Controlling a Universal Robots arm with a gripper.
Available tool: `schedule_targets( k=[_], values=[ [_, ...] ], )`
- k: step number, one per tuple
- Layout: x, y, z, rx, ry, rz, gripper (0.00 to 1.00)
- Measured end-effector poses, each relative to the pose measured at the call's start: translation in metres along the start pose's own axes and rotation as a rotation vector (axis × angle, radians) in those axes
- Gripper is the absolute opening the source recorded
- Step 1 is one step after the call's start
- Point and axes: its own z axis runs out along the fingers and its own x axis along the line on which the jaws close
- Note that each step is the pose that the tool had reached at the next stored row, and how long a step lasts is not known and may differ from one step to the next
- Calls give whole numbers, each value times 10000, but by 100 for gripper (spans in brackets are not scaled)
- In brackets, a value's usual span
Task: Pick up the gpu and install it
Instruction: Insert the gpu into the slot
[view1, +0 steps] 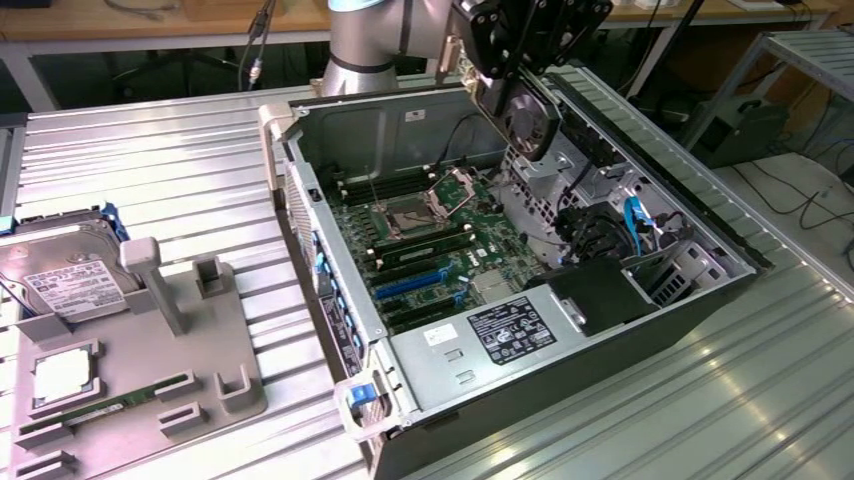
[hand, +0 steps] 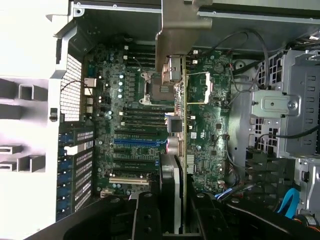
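the jaws are closed on the gpu (view1: 530, 118), pinching its upper part from both sides, and the card hangs upright just beneath them, above the far end of the open computer case (view1: 747, 250) and clear of the motherboard (view1: 441, 250) lying well below. it is a thin black card with a round black fan on the face turned to the exterior view. in the wrist view the gpu (hand: 172, 182) is edge-on, a narrow strip running away from the jaws to a silvery bracket (hand: 175, 35) at its end. its other face and its connector edge are hard to make out, and the arm above the jaws is cut off. far off on the worktop (view1: 174, 170), a grey holder (view1: 200, 370) carries a hard drive (view1: 60, 280).
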Motion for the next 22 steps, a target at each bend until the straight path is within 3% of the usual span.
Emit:
schedule_targets(
  k=[4,9,22],
  values=[
    [0,0,0,-7,20,-377,28],
    [0,0,-1,-28,78,-1462,28],
    [0,-3,0,-60,145,-2736,28]
  ],
)
